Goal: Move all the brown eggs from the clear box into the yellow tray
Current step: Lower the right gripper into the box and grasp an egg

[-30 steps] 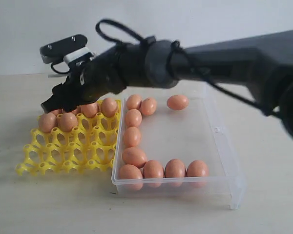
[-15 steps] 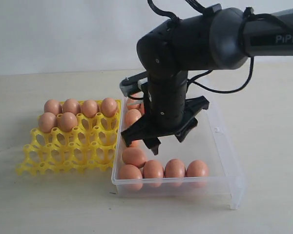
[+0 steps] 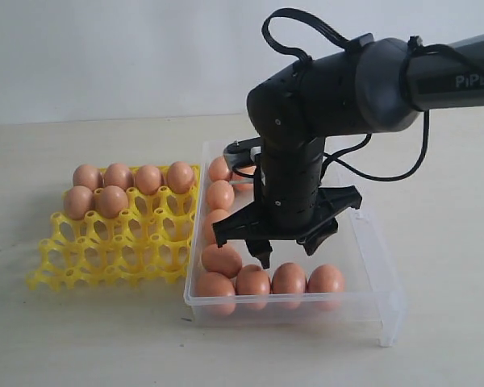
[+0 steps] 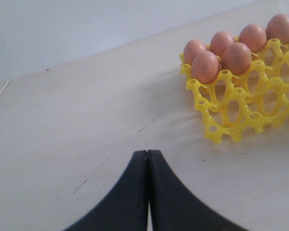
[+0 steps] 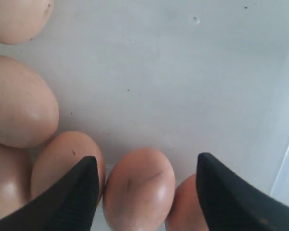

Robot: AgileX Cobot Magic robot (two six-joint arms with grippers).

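1. The brown eggs [image 3: 289,279] are smooth orange-brown ovals, all alike. Four lie in a row directly below the right pincer [image 3: 289,248], against the near wall of the clear box [image 3: 363,310].
2. In the right wrist view, one egg [image 5: 139,190] sits centred just under the gap of the right pincer [image 5: 145,163], touching its neighbours on both sides.
3. The right pincer hangs spread wide over that row and holds nothing.
4. More eggs line the box wall on the tray side of the pincer. The arm hides part of the box's far end.
5. The yellow tray [image 3: 105,250] lies outside the box, touching its wall, well to the side of the right pincer. Six eggs fill its farthest cups and the nearer cups are bare lattice.
6. The left pincer [image 4: 148,154] is closed, its tips pressed together with nothing between them, over the bare surface, with the tray [image 4: 241,115] ahead of it.
7. The surface [image 3: 81,339] is pale wood-toned, and a plain light wall [image 3: 105,56] rises behind it.
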